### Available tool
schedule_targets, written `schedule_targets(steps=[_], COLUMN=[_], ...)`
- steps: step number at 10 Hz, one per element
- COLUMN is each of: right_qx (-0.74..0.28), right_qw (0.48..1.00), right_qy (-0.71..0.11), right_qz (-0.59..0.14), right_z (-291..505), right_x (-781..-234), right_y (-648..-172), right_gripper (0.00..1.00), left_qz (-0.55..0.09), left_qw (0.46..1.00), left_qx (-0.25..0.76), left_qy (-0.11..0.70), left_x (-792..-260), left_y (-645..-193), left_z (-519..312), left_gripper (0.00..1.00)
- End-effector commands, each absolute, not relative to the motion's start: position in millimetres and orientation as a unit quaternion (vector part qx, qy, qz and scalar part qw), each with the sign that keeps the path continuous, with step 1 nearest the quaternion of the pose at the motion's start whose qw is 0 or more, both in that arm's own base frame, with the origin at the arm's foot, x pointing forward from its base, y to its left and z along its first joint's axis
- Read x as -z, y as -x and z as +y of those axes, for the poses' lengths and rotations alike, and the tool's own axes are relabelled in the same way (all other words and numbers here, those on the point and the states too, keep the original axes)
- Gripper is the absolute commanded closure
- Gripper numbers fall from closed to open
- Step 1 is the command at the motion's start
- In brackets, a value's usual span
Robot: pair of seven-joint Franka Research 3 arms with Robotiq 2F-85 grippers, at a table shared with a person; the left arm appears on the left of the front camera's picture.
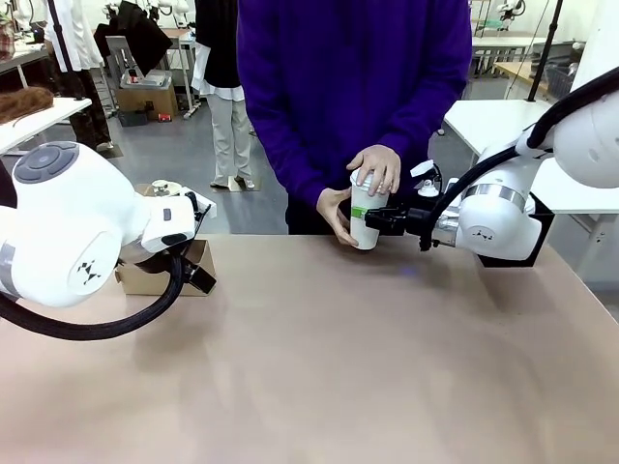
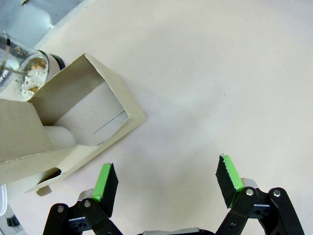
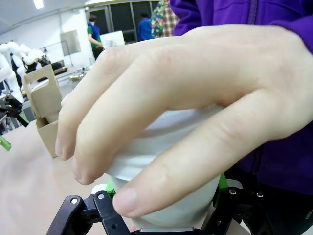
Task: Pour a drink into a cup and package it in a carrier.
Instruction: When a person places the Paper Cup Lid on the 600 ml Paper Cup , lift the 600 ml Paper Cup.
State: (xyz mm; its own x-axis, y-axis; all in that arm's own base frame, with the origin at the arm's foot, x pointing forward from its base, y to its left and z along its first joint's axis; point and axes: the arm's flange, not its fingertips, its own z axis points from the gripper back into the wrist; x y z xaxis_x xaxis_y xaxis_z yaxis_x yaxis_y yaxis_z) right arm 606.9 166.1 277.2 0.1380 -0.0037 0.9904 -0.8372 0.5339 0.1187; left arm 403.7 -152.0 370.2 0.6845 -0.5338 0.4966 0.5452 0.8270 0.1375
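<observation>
Cup (image 1: 363,238) — within right claw (image 1: 368,221)

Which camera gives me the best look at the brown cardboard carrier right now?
The left wrist view: the brown cardboard drink carrier lies close below, its open pocket plainly visible. In the front view the white left arm hides most of it; the right wrist view shows it small and far off.

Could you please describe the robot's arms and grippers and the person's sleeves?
The left arm and right arm are white with rounded joints and black cables. The left gripper and right gripper are black with green pads. The person's sleeves are purple.
</observation>
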Motion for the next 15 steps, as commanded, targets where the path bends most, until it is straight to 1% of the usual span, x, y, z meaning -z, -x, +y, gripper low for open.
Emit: schedule_targets(steps=[1,15], right_qx=[-0.311,-0.311], right_qw=[0.658,0.658], right_qy=[-0.362,-0.362], right_qz=[-0.583,-0.583], right_z=[170.5,170.5], right_x=[-279.5,-279.5], right_y=[-606.3,-606.3], right_gripper=[0.20,0.20], left_qz=[-0.268,-0.268], left_qw=[0.918,0.918], left_qx=[0.294,0.294], left_qy=[0.012,0.012], left_x=[-370.6,-370.6], left_y=[-403.5,-403.5], left_z=[-151.7,-151.7], left_gripper=[0.00,0.00])
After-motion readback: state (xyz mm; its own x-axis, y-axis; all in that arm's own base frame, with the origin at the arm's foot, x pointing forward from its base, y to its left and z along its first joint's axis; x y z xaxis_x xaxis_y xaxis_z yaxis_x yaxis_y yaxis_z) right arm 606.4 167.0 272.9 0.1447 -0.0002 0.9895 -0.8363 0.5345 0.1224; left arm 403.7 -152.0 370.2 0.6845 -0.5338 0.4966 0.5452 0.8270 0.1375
